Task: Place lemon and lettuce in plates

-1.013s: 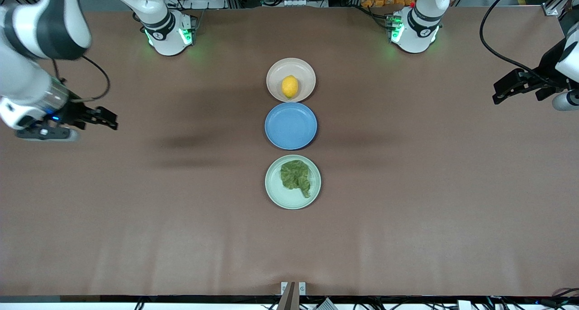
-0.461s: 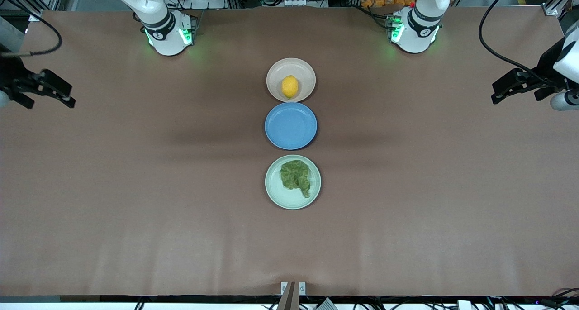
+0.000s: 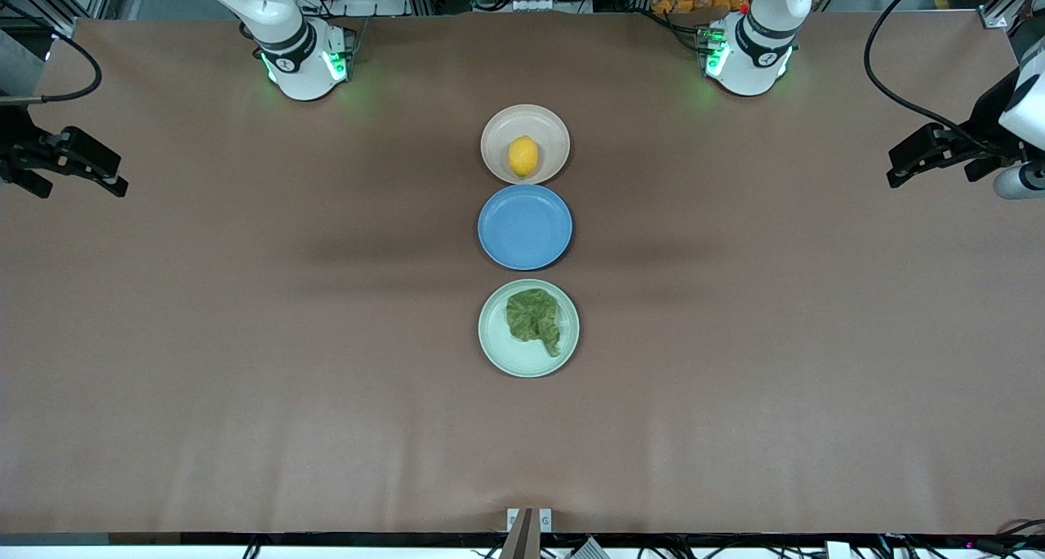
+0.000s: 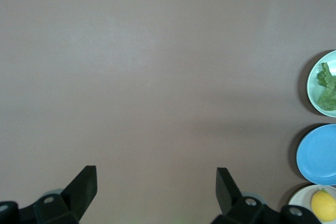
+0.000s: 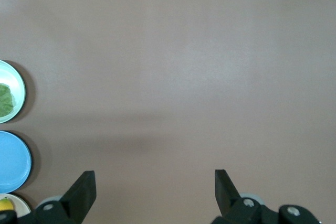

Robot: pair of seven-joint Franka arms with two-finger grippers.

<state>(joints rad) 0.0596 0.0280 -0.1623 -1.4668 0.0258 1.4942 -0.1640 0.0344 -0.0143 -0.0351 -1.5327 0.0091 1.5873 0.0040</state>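
The lemon point(image 3: 523, 156) lies in the beige-pink plate point(image 3: 551, 130), the plate nearest the robot bases. The lettuce point(image 3: 534, 318) lies in the mint green plate point(image 3: 498, 348), nearest the front camera. My right gripper point(image 3: 110, 175) is open and empty, raised over the table's edge at the right arm's end. My left gripper point(image 3: 902, 164) is open and empty, raised over the left arm's end. The left wrist view shows the lettuce point(image 4: 326, 87) and the lemon point(image 4: 323, 205); the right wrist view shows the lettuce point(image 5: 5, 101) and a sliver of the lemon point(image 5: 5, 204).
An empty blue plate point(image 3: 525, 227) sits between the two filled plates, in one line down the middle of the brown table point(image 3: 245, 339). It also shows in the left wrist view point(image 4: 319, 153) and the right wrist view point(image 5: 13, 161).
My right arm has pulled back up and away from the plates toward its end of the table, and has nearly stopped. The left arm has barely moved. Lemon and lettuce stay put.
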